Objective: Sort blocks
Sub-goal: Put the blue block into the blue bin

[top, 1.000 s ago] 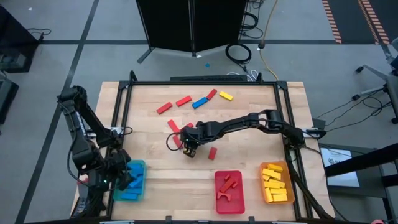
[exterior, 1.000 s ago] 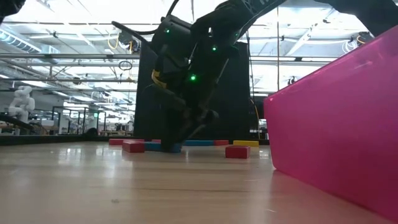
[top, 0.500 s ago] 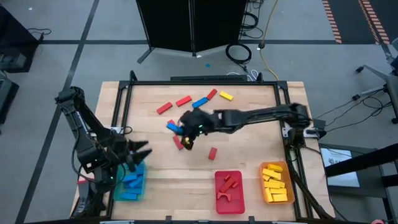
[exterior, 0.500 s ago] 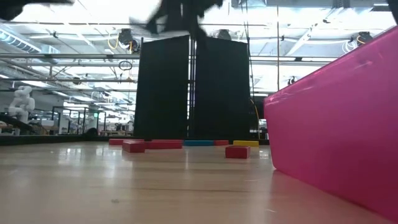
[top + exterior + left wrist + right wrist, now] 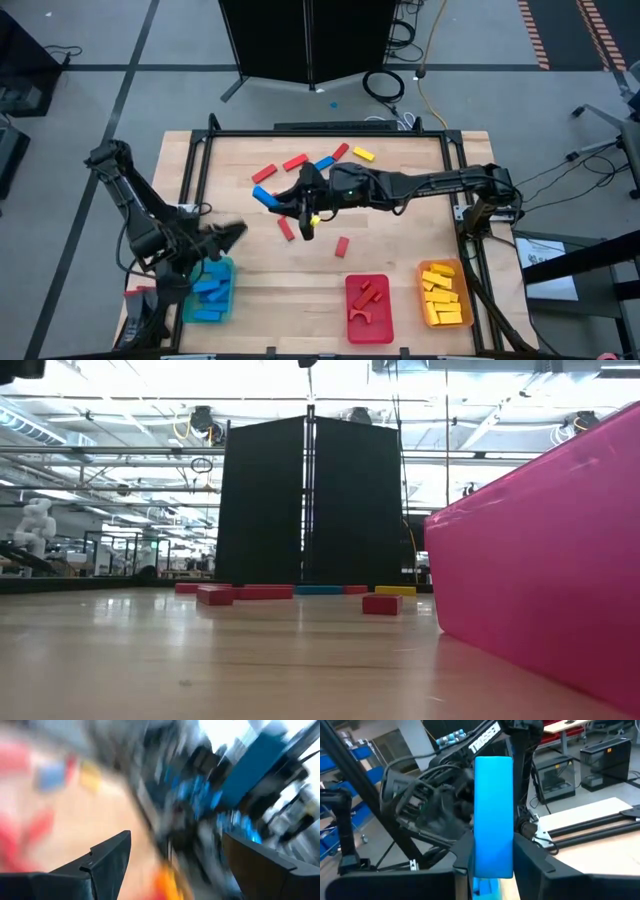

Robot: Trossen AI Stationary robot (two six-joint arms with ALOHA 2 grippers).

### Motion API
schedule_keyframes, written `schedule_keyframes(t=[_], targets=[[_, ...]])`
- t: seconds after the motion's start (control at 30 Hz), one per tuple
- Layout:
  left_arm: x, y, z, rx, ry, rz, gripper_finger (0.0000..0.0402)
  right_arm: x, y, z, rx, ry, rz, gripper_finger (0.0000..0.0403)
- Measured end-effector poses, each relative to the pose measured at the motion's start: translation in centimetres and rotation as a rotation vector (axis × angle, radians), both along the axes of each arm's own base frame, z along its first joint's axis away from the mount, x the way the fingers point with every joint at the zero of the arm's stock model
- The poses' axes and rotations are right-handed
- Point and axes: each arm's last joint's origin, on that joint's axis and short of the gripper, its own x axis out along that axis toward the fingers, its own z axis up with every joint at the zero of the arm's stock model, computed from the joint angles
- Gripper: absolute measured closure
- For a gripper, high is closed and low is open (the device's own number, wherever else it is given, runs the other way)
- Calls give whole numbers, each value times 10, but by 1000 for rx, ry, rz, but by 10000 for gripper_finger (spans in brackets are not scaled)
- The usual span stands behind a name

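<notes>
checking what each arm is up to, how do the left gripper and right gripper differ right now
The right gripper is shut on a blue block, lifted over the middle of the table; the left gripper is open and holds nothing. The right arm stretches far across toward the left; the left gripper hovers beside the blue tray at the table's left edge. Both are dark two-finger grippers, off the tabletop.

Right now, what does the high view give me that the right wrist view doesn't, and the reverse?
Only the high view shows the loose blocks on the table and three trays. Only the right wrist view shows the fingers pinching the blue block upright. Both show the right gripper holding it and the left arm beyond.
</notes>
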Motion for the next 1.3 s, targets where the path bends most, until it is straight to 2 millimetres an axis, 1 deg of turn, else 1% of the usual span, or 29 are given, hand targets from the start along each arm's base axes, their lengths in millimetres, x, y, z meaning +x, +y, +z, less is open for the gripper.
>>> schedule_keyframes(t=[0.1, 0.17, 0.2, 0.27, 0.33, 0.4, 0.5, 0.53, 0.57, 0.6, 0.7, 0.77, 0.83, 0.93, 1.07, 1.2, 1.3], targets=[[7, -5, -4, -230, 198, -251, 84, 0, 0, -2, 2, 17, 2, 324], [11, -13, -7, -250, 308, -404, 84, 0, 2, -2, 2, 19, 9, 324], [13, -16, -5, -214, 309, -456, 84, 0, 3, -2, 2, 19, 12, 324], [20, -20, 6, -93, 237, -512, 84, -1, 6, -2, 2, 16, 18, 324], [29, -23, 24, 84, 117, -554, 84, -1, 10, -1, 3, 12, 27, 324], [36, -22, 49, 250, -49, -564, 84, -1, 14, 0, 4, 1, 40, 324], [37, -17, 85, 471, -350, -606, 84, -2, 19, 1, 5, -7, 53, 324], [36, -14, 92, 551, -413, -583, 84, -2, 20, 1, 7, -6, 56, 324], [34, -11, 97, 617, -437, -533, 84, -2, 22, 1, 12, -6, 59, 324], [33, -7, 100, 657, -418, -467, 84, -2, 23, 1, 16, -6, 62, 324], [28, 4, 101, 700, -247, -306, 84, -3, 28, 2, 24, -14, 69, 324], [29, 9, 95, 724, -116, -259, 84, -5, 30, 4, 20, -12, 66, 324], [29, 10, 88, 703, -41, -248, 84, -7, 30, 4, 8, 2, 46, 324], [29, 14, 84, 670, -9, -239, 84, -10, 26, 7, -20, 10, -6, 324], [36, 19, 81, 688, 24, -217, 84, -17, 23, 23, -23, -70, -16, 324], [41, 25, 80, 699, 48, -193, 84, -17, 24, 23, -32, -76, -6, 324], [46, 30, 82, 717, -7, -248, 84, -17, 24, 25, -36, -93, -5, 324]])
